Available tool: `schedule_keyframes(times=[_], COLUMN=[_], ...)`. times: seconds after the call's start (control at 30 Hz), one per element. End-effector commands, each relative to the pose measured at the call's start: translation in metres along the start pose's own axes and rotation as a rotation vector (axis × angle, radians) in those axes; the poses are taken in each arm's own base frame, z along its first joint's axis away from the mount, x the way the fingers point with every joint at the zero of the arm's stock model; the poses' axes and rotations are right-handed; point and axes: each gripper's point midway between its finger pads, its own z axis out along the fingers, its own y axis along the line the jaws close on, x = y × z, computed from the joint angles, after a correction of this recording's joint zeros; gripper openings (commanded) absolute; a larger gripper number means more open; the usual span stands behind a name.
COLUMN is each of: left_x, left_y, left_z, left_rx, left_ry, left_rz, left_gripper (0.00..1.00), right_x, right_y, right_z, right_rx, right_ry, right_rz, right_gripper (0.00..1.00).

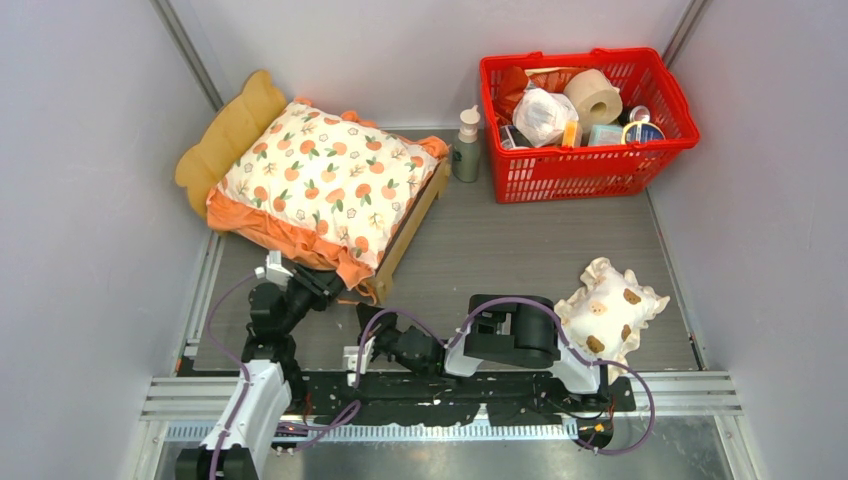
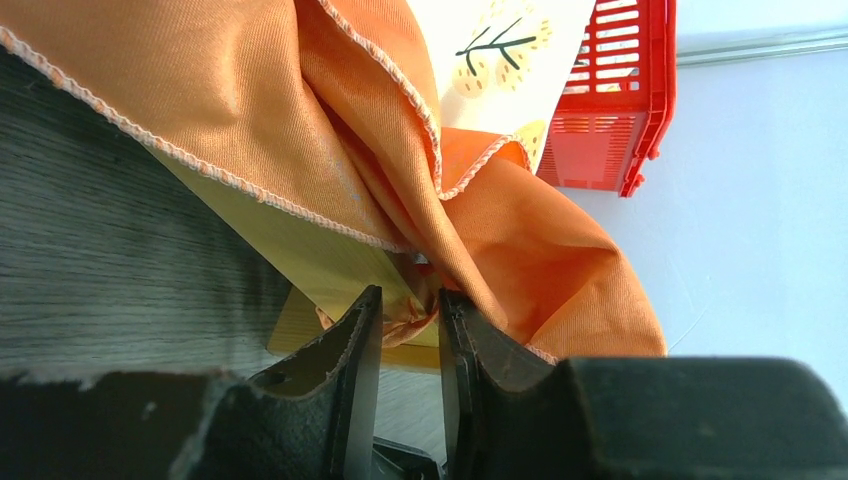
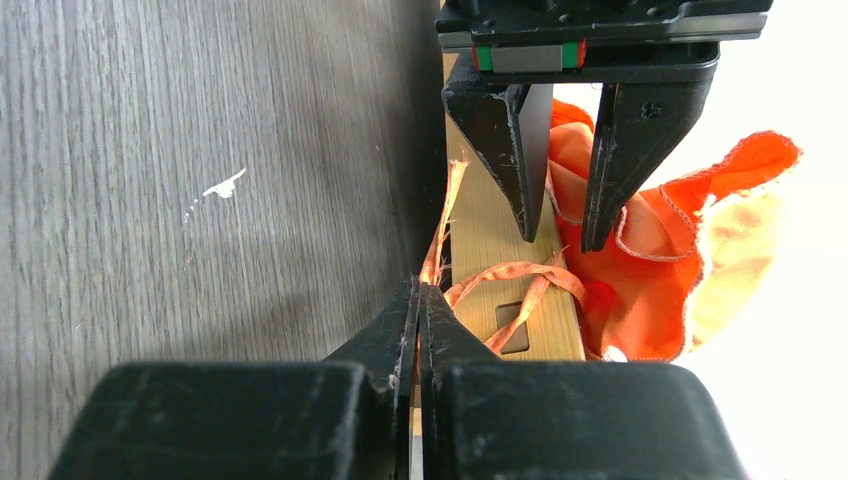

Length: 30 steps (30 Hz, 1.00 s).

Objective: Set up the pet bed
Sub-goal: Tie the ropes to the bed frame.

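At the far left of the tabletop (image 1: pixel 520 250) sits the pet bed (image 1: pixel 412 218), headboard toward the corner, carrying the orange-print cushion (image 1: pixel 325 180). Both arms meet at its near foot corner: the right pincer (image 3: pixel 420 290) is pressed together on a frayed orange tie (image 3: pixel 505 272), while the left pincer (image 2: pixel 408 305) straddles the cushion's ruffle (image 2: pixel 560 270) (pinched or merely flanked, I cannot tell).
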Motion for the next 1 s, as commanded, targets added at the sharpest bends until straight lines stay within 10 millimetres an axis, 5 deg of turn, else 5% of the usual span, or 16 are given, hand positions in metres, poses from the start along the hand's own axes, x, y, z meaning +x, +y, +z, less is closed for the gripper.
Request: schedule_keyframes(times=[0.0, 0.67, 0.97], left_x=[0.007, 0.006, 0.009], left_y=[0.007, 0.020, 0.005], left_z=[-0.001, 0.001, 0.007], left_rx=[0.002, -0.072, -0.050], left_ry=[0.013, 0.010, 0.047], left_rz=[0.003, -0.037, -0.029], left_gripper=[0.31, 0.28, 0.26], right_x=[-0.013, -0.018, -0.016], right_y=[-0.017, -0.021, -0.020], right_z=[0.005, 0.006, 0.005], right_rx=[0.079, 0.101, 0.106], right_ry=[-0.038, -0.045, -0.039], right_rz=[0.035, 0.028, 0.026], right_gripper=[0.05, 0.05, 0.05])
